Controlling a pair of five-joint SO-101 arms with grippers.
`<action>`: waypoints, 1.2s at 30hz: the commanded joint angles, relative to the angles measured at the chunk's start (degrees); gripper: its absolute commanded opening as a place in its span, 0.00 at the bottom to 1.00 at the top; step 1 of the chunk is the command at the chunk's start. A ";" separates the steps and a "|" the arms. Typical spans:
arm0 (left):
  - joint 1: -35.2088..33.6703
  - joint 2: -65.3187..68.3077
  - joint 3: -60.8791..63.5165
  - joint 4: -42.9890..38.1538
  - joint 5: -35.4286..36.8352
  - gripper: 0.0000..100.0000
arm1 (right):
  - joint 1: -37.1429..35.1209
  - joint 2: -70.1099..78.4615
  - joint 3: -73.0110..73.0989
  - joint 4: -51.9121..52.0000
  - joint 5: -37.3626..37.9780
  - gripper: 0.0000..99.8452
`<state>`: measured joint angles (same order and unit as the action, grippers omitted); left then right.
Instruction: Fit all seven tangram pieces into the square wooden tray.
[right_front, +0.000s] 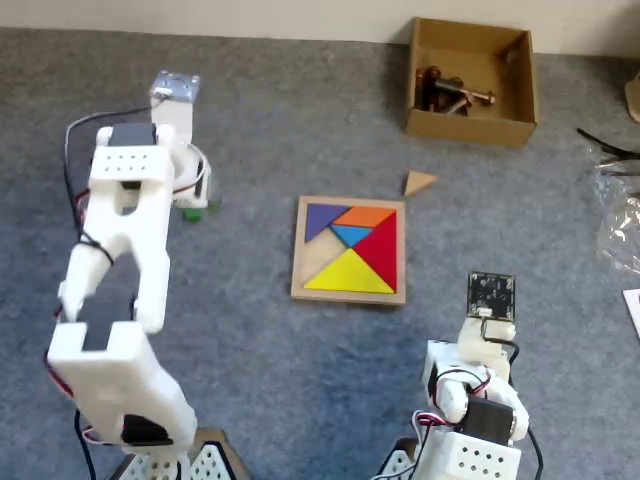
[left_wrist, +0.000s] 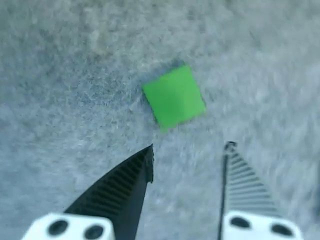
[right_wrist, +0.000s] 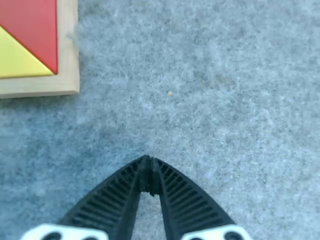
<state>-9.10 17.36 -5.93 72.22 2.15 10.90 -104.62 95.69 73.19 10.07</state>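
Observation:
The square wooden tray (right_front: 349, 297) lies mid-table and holds purple (right_front: 322, 218), orange (right_front: 366, 214), blue (right_front: 350, 235), red (right_front: 380, 247) and yellow (right_front: 350, 273) pieces, with a pale triangular patch (right_front: 317, 260) at its near left. A small green square (left_wrist: 174, 96) lies flat on the grey carpet, just beyond the tips of my open left gripper (left_wrist: 189, 148); the same green square (right_front: 192, 212) peeks out beside the left arm. A wood-coloured triangle (right_front: 420, 182) rests on the carpet behind the tray's far right corner. My right gripper (right_wrist: 149, 164) is shut on nothing, over bare carpet near the tray's corner (right_wrist: 67, 86).
An open cardboard box (right_front: 470, 125) with metal odds and ends stands at the back right. Clear plastic (right_front: 620, 225) and cables lie at the right edge. Grey carpet covers the table all around the tray.

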 joint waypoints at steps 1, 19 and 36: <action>-0.40 3.74 -8.92 -0.79 9.58 0.28 | 0.57 -0.57 6.29 -1.71 -0.44 0.01; -6.46 18.95 -24.66 4.84 25.14 0.28 | 0.57 -0.57 6.29 -1.71 -0.44 0.01; 0.13 19.12 -22.73 4.57 25.32 0.28 | 0.57 -0.57 6.29 -1.71 -0.44 0.01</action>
<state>-10.51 37.41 -27.56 76.88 26.95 10.90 -104.62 95.69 73.19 10.07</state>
